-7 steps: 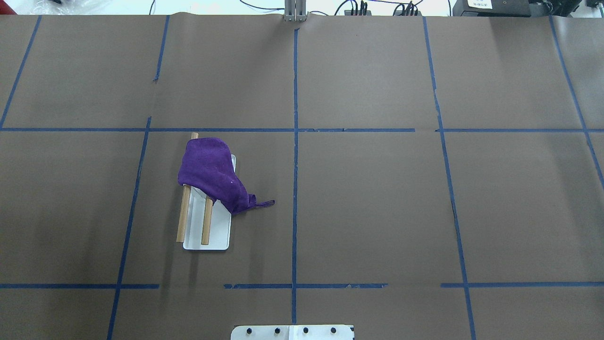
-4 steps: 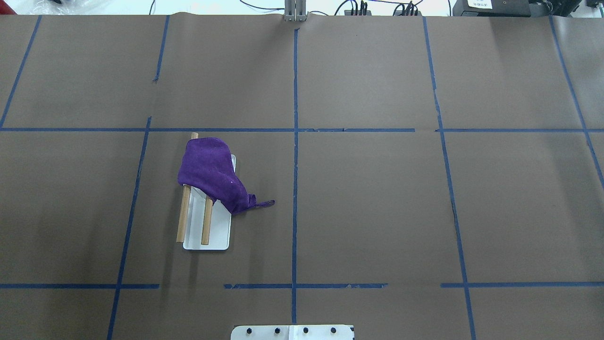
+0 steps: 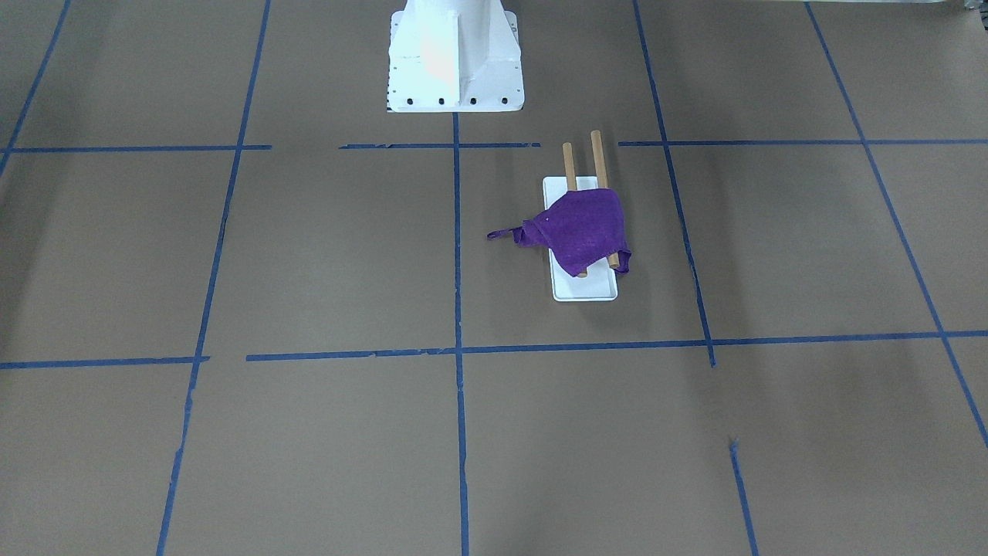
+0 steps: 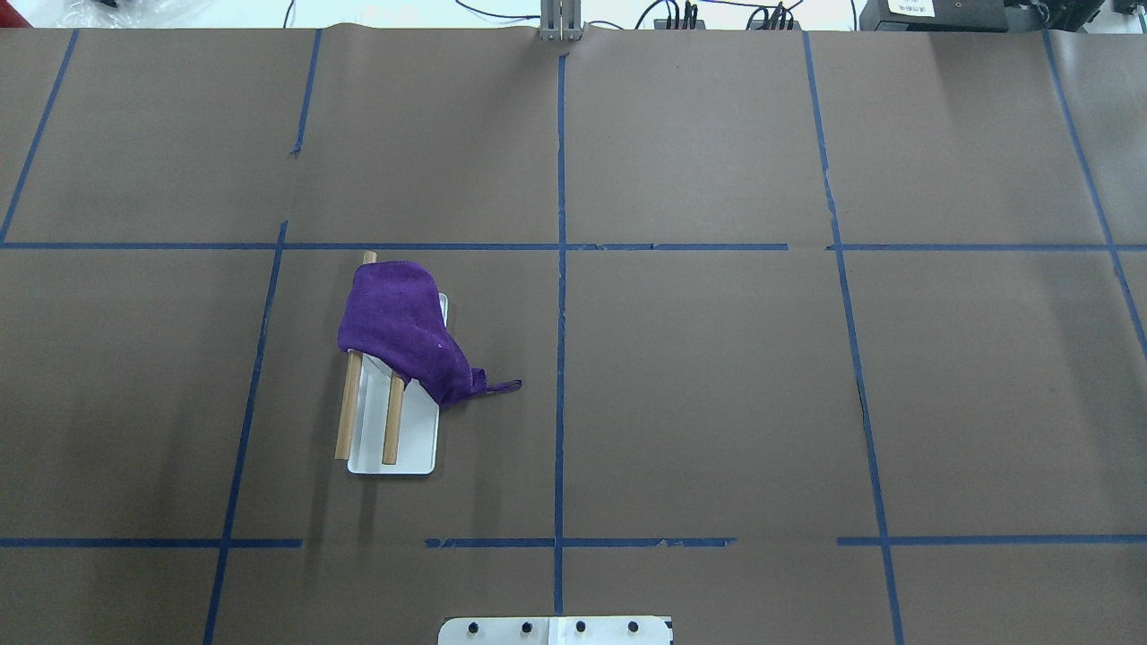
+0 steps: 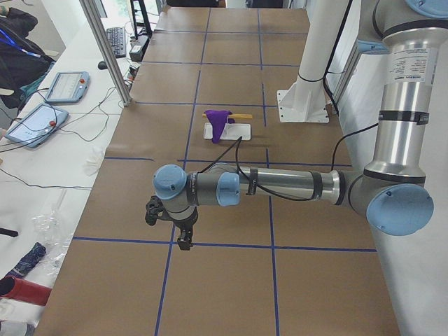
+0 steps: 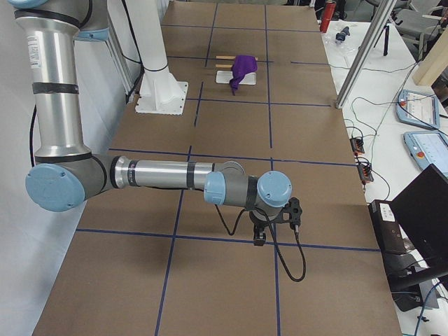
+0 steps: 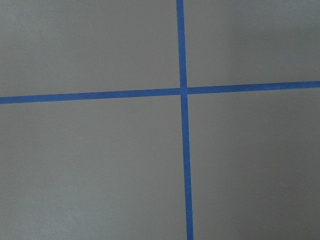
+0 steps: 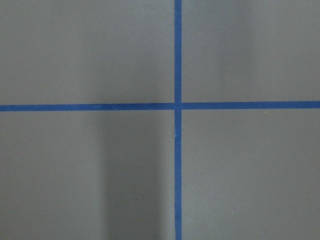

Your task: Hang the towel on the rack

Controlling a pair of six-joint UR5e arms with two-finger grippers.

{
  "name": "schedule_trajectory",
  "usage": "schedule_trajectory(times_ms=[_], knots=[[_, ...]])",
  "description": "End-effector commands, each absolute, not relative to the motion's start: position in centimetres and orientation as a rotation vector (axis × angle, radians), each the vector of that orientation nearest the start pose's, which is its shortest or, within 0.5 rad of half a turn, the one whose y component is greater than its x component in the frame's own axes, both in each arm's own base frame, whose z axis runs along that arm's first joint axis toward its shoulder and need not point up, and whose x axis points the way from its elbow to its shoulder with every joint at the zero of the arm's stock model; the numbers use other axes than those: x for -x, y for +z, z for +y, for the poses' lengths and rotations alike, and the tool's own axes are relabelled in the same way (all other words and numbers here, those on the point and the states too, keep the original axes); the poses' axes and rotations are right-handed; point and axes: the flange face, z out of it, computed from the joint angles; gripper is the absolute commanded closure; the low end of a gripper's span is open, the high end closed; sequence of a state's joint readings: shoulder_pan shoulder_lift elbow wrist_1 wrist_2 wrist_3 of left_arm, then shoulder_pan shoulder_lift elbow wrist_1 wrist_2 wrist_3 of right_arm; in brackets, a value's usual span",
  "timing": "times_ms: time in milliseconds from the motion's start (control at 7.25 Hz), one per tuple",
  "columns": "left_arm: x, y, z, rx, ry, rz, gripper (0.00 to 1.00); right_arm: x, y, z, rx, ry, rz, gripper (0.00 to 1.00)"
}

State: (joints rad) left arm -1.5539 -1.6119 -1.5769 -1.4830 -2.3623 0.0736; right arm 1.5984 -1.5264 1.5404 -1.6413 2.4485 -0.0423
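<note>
The purple towel (image 4: pixel 399 327) lies draped over the far end of the rack (image 4: pixel 344 412), across both wooden dowels; one corner trails down onto the table to the right. The rack's white base plate (image 4: pixel 403 448) sits in the left half of the table. Towel (image 3: pixel 583 228) and rack (image 3: pixel 594 158) also show in the front-facing view. My left gripper (image 5: pixel 168 225) hangs over the table's left end, far from the rack. My right gripper (image 6: pixel 276 220) hangs over the right end. They show only in the side views, so I cannot tell whether they are open or shut.
The white robot pedestal (image 3: pixel 454 54) stands at the table's near edge. Blue tape lines grid the brown table cover (image 4: pixel 717 376). Metal posts (image 5: pixel 105 49), tablets and cables stand beyond the far edge. Both wrist views show only bare cover with tape crosses.
</note>
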Motion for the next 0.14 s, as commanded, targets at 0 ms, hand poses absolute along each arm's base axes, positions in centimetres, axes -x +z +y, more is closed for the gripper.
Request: schedule_trajectory(times_ms=[0], knots=[[5.39, 64.21, -50.74, 0.012, 0.071, 0.792, 0.0, -7.06, 65.0, -50.53, 0.021, 0.011, -0.88, 0.0]])
